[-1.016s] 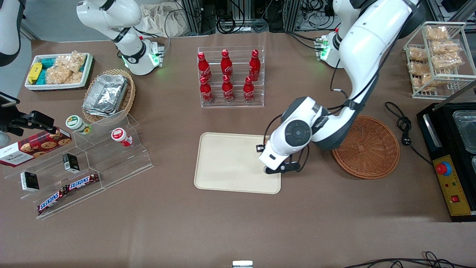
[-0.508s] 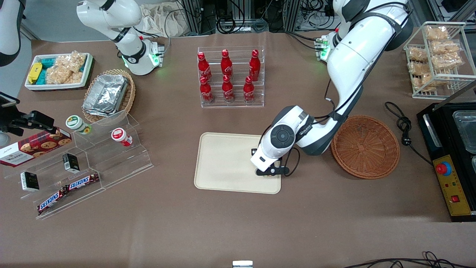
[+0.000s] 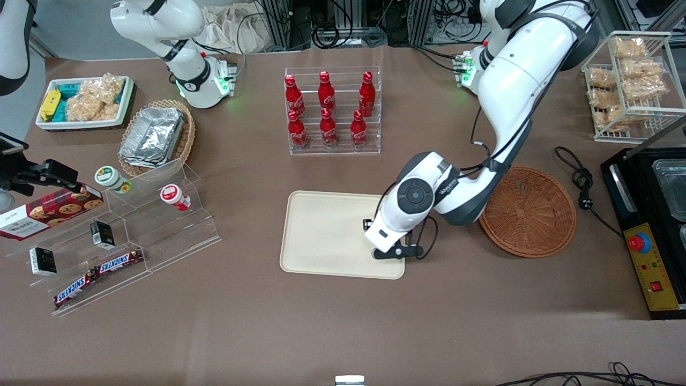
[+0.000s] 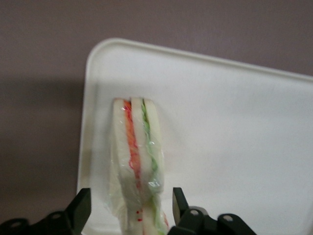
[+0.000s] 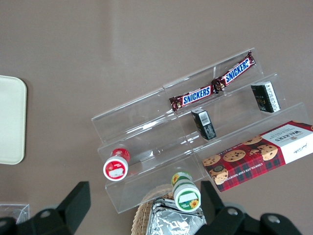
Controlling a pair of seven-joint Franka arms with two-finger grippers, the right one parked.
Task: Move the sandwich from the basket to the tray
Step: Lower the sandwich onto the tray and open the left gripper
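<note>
The sandwich (image 4: 137, 152), pale bread with orange-red and green layers in clear wrap, rests edge-up on the cream tray (image 4: 234, 122) near one rounded corner. My left gripper (image 4: 131, 198) is open around it, and each black finger (image 4: 82, 208) stands a little apart from the bread. In the front view the gripper (image 3: 383, 239) sits low over the tray (image 3: 327, 236) at the end nearest the basket, and the arm hides the sandwich. The reddish-brown wicker basket (image 3: 528, 212) lies beside the tray, toward the working arm's end, with nothing in it.
A clear rack of red bottles (image 3: 332, 110) stands farther from the front camera than the tray. A black appliance (image 3: 651, 230) and a wire rack of bagged snacks (image 3: 629, 78) sit at the working arm's end. Acrylic snack shelves (image 3: 123, 241) lie toward the parked arm's end.
The left arm shifted slightly and came down a little over the tray's end, and its gripper opened. The basket and tray have not shifted.
</note>
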